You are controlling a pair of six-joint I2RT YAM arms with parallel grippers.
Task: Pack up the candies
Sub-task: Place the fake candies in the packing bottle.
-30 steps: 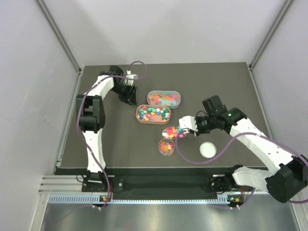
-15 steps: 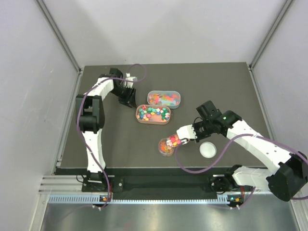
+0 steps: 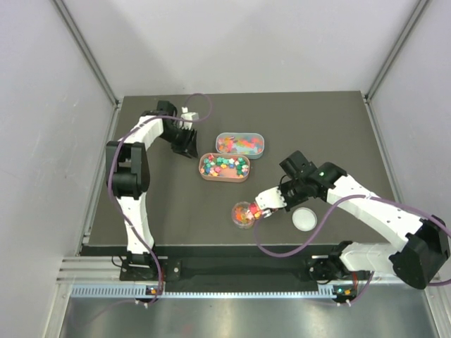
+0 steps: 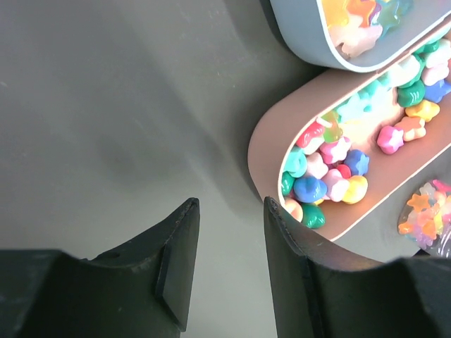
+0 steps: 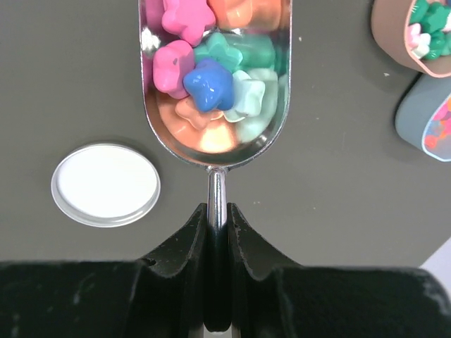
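Candies (image 5: 204, 81) in mixed colours fill the bowl of a metal scoop (image 5: 243, 137). My right gripper (image 5: 217, 208) is shut on the scoop's thin handle. In the top view the right gripper (image 3: 277, 199) holds the scoop (image 3: 261, 206) with its tip over the small clear jar (image 3: 242, 216), which has candies inside. More candies (image 4: 331, 162) lie in the brown oval tray (image 3: 225, 167), and others in the grey oval tray (image 3: 240, 144). My left gripper (image 4: 230, 208) is open over bare table, left of the brown tray (image 4: 262, 144). It sits a bit left (image 3: 187, 144) of centre.
The jar's white lid (image 3: 304, 219) lies on the dark table right of the jar, and to the left of the scoop in the right wrist view, lid (image 5: 106, 184). The grey tray (image 4: 310, 35) touches the brown one. The arms' purple cables loop over the table.
My right arm has turned the loaded scoop and lowered it a little at the jar. The left arm has hardly moved.
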